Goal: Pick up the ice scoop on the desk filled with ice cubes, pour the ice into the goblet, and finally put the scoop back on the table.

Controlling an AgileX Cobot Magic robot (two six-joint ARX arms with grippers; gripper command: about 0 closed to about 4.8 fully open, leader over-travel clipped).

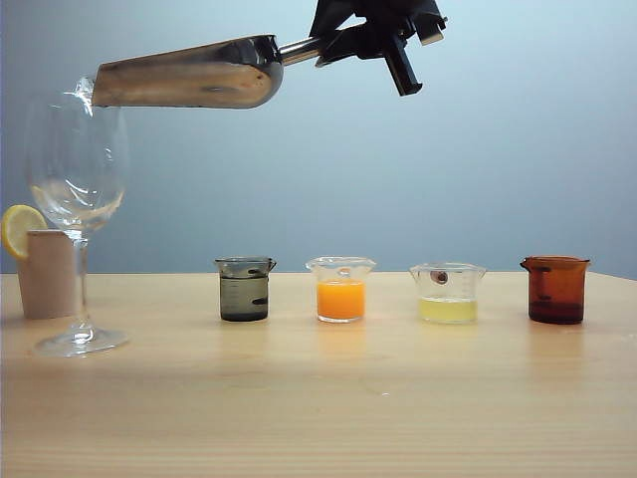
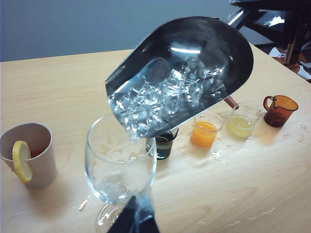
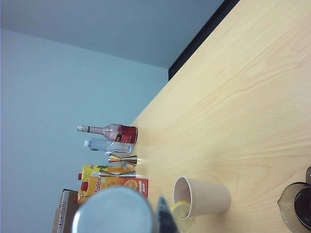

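Note:
My right gripper [image 1: 350, 42] is shut on the thin handle of the steel ice scoop [image 1: 189, 75] and holds it high, nearly level. The scoop's open end is over the rim of the goblet [image 1: 76, 184], which stands on the table [image 1: 328, 398] at the left. In the left wrist view the ice cubes [image 2: 160, 99] lie piled toward the scoop's [image 2: 214, 53] lower lip, just above the goblet [image 2: 120, 162]. A few glassy bits show in the goblet's bowl. My left gripper [image 2: 137, 221] sits high and near, shut and empty, short of the goblet's foot.
A beige cup with a lemon slice [image 1: 48, 271] stands behind the goblet. A row of beakers runs to the right: grey [image 1: 244, 291], orange [image 1: 340, 289], yellow [image 1: 447, 294], brown [image 1: 555, 290]. Water drops [image 2: 214, 155] wet the wood. Bottles [image 3: 109, 132] and juice cartons [image 3: 114, 184] stand at the far end.

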